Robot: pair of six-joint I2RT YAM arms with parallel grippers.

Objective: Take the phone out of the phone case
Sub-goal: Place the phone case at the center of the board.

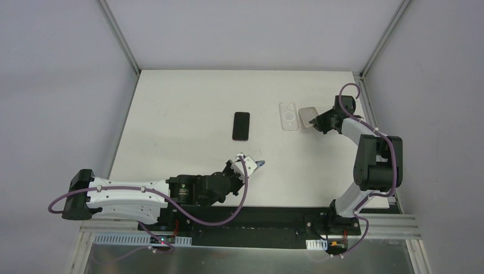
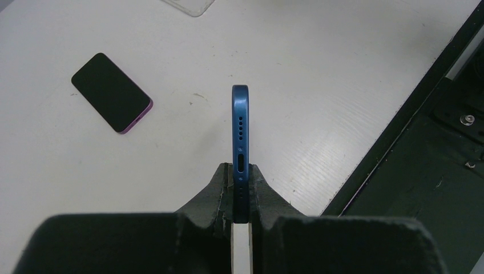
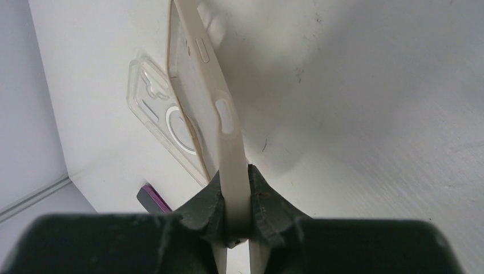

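Wrist cameras are revealing what overhead is barely showing: left gripper clamping blue phone, right gripper pinching cream case

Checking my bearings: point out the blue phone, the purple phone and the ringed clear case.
blue phone (image 2: 240, 128): left wrist view, bottom edge at the speaker holes.
purple phone (image 2: 112, 92): left wrist view, middle of the screen.
clear case (image 1: 289, 117): top view, its ring.

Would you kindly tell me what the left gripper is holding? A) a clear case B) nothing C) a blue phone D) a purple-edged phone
C: in the left wrist view the left gripper is shut on the blue phone, held edge-on with its port showing, while the purple-edged phone lies apart on the table.
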